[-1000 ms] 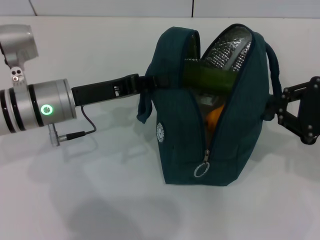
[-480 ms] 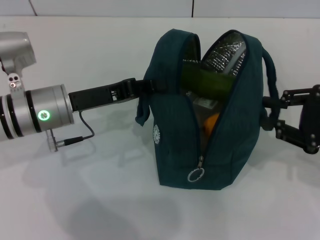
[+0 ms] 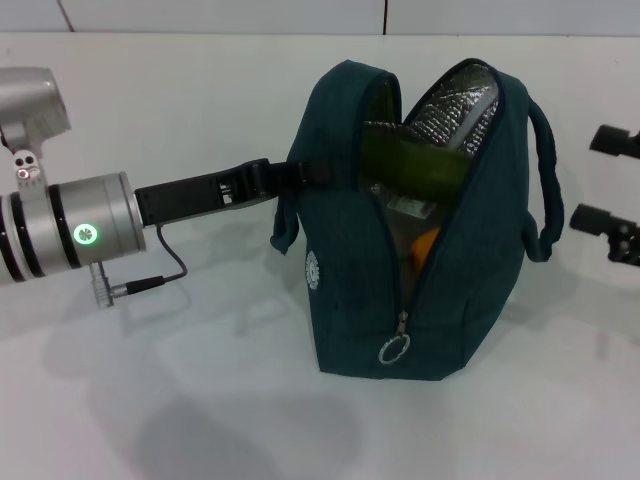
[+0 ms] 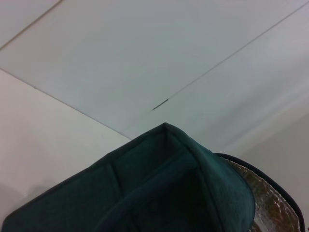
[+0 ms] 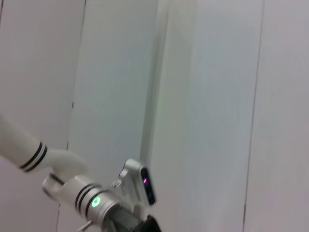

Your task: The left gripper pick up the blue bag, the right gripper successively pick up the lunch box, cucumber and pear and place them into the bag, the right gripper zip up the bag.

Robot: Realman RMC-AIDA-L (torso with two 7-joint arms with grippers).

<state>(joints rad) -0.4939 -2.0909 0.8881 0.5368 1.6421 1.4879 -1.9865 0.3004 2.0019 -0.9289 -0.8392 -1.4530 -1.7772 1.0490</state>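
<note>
The blue bag (image 3: 350, 290) stands upright mid-table with its top gaping and its front zipper partly undone; the ring pull (image 3: 393, 350) hangs low. The cucumber (image 3: 415, 163) lies across the opening, inside the bag. Below it the orange pear (image 3: 426, 246) shows through the gap, with part of the clear lunch box (image 3: 405, 208) above it. My left gripper (image 3: 292, 175) is shut on the bag's left handle side. My right gripper (image 3: 604, 180) is open at the right edge, clear of the bag's right handle (image 3: 545, 180). The left wrist view shows the bag's fabric (image 4: 164, 193) and silver lining (image 4: 270, 212).
White tabletop (image 3: 200, 400) surrounds the bag, with a white wall behind. The left arm's silver cylinder with green light (image 3: 85, 233) and its cable (image 3: 160, 275) stretch across the left side. The right wrist view shows that arm (image 5: 96, 202) from afar.
My right gripper has pulled back to the right, away from the bag's side. The bag shifted slightly left and lower in view, still held by the left gripper.
</note>
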